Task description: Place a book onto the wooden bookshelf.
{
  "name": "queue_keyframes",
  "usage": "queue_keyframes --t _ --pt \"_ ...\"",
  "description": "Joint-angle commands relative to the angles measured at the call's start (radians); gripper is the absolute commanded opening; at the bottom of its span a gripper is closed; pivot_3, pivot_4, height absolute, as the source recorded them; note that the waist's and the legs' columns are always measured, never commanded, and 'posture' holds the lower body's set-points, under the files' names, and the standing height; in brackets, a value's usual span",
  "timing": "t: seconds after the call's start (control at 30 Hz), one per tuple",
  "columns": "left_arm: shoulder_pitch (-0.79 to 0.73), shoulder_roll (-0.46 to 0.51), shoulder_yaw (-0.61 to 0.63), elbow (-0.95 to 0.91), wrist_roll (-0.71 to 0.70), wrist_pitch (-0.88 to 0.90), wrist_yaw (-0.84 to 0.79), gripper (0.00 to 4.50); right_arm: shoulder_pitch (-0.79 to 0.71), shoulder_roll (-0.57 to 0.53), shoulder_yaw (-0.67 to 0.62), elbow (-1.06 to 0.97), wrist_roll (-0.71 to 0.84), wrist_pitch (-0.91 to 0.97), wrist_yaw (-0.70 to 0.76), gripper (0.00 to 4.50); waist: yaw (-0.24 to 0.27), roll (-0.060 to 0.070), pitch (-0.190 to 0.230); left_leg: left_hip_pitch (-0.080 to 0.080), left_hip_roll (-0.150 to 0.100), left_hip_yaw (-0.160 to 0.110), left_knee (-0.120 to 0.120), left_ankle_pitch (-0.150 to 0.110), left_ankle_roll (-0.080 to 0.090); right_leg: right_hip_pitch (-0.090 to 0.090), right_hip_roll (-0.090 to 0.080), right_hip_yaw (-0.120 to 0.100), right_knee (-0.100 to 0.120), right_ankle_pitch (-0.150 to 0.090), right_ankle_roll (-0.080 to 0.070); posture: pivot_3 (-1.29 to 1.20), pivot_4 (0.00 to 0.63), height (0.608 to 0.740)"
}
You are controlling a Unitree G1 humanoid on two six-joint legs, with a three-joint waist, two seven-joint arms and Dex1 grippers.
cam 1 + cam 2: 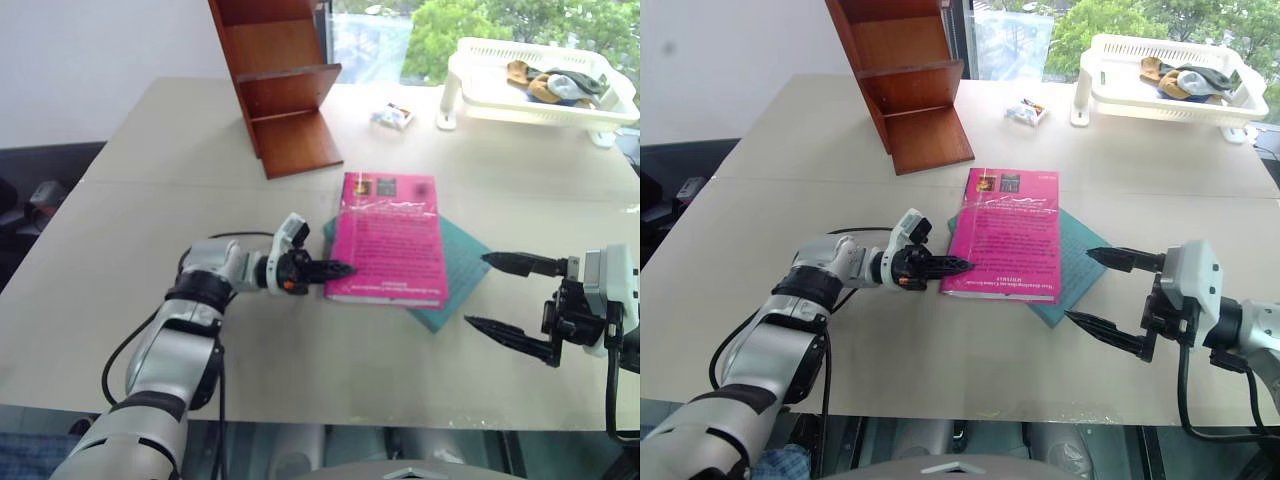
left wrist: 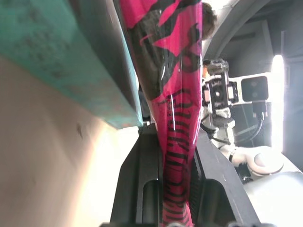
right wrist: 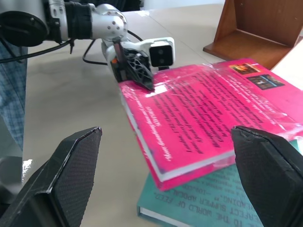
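Observation:
The pink book lies on a teal book in the middle of the table, slightly raised at its near left corner. My left gripper is shut on that corner; in the left wrist view both fingers clamp the pink book. My right gripper hovers open to the right of the two books, touching neither. From the right wrist view the left gripper pinches the pink book's corner. The wooden bookshelf stands at the back of the table, beyond the books.
A white basket holding crumpled cloth sits at the back right. A small wrapped packet lies between the bookshelf and the basket. The beige table stretches bare on the left, with its front edge near my arms.

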State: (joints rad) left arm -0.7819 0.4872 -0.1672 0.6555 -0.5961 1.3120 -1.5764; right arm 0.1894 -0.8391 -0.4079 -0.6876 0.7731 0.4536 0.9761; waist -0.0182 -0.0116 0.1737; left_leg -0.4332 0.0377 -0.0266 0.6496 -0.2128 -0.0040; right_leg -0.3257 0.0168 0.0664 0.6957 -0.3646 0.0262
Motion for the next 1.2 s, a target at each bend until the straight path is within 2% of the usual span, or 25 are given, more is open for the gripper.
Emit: queue_keyframes --t 0.03,0.13,0.2,0.27,0.4,0.6,0.73,0.83,1.0,1.2 --pt "0.036 0.010 0.093 -0.190 -0.094 0.044 0.056 0.31 -0.001 -0.002 -0.029 -0.008 0.009 -0.020 0.005 4.50 0.002 0.000 0.000 0.000 0.000 0.000 0.000 0.000 0.000 0.000 -0.001 0.000 0.000 0.000 0.000 0.00 0.150 0.740" --pt "0.018 -0.041 0.209 -0.318 -0.135 0.024 0.201 0.31 -0.007 0.001 -0.079 0.041 0.014 -0.033 0.013 4.50 0.011 -0.001 0.000 -0.001 0.000 -0.002 0.001 0.000 0.000 0.000 -0.002 -0.001 0.000 0.000 0.000 0.00 0.150 0.740" --pt "-0.016 -0.094 0.283 -0.403 -0.140 -0.061 0.313 0.31 -0.017 -0.015 -0.135 0.103 0.007 -0.047 0.032 4.50 0.019 -0.002 0.001 -0.002 -0.001 -0.003 0.003 0.000 0.000 0.001 -0.002 -0.001 0.001 0.000 0.000 0.00 0.150 0.740" --pt "-0.056 -0.129 0.306 -0.469 -0.118 -0.154 0.394 0.31 -0.035 -0.034 -0.174 0.154 0.005 -0.054 0.049 4.50 0.024 -0.003 0.002 -0.002 -0.001 -0.002 0.004 0.001 0.001 0.001 -0.002 -0.001 0.001 0.001 0.001 0.00 0.150 0.740" --pt "-0.091 -0.105 0.176 -0.582 0.048 -0.453 0.423 0.31 -0.087 -0.064 -0.193 0.219 0.003 -0.054 0.067 4.50 0.015 -0.003 0.002 0.000 -0.002 0.002 0.002 0.003 0.000 0.001 -0.001 0.002 0.000 0.002 0.003 0.00 0.150 0.740" --pt "-0.143 -0.087 0.053 -0.632 0.271 -0.750 0.553 0.31 -0.135 -0.068 -0.181 0.286 -0.026 -0.086 0.095 4.50 0.008 -0.003 0.002 -0.001 -0.001 0.003 0.000 0.004 -0.002 0.000 0.001 0.003 -0.001 0.002 0.002 0.00 0.150 0.740" --pt "-0.199 -0.042 0.008 -0.601 0.455 -1.017 0.645 0.31 -0.152 -0.058 -0.163 0.298 -0.031 -0.093 0.095 4.50 0.008 -0.003 0.003 -0.001 -0.002 0.003 0.000 0.003 -0.001 0.000 0.001 0.003 -0.001 0.002 0.002 0.00 0.150 0.740" --pt "-0.253 0.032 -0.022 -0.545 0.591 -1.225 0.679 0.31 -0.171 -0.052 -0.138 0.319 -0.040 -0.101 0.103 4.50 0.007 -0.003 0.003 -0.001 -0.002 0.004 0.000 0.003 0.000 0.000 0.001 0.004 -0.001 0.002 0.002 0.00 0.150 0.740" --pt "-0.316 0.128 -0.085 -0.466 0.718 -1.338 0.635 0.31 -0.236 -0.053 -0.088 0.380 -0.056 -0.120 0.122 4.50 0.007 -0.001 0.005 0.000 -0.002 0.005 0.000 0.003 0.001 0.000 0.001 0.004 0.000 0.002 0.002 0.00 0.150 0.740" --pt "-0.414 0.185 -0.090 -0.404 0.787 -1.318 0.600 0.31 -0.363 -0.053 -0.050 0.491 -0.047 -0.131 0.158 4.50 0.007 -0.002 0.008 -0.001 -0.002 0.004 0.001 0.002 0.002 -0.002 0.001 0.003 0.001 0.002 0.002 0.00 0.150 0.740"
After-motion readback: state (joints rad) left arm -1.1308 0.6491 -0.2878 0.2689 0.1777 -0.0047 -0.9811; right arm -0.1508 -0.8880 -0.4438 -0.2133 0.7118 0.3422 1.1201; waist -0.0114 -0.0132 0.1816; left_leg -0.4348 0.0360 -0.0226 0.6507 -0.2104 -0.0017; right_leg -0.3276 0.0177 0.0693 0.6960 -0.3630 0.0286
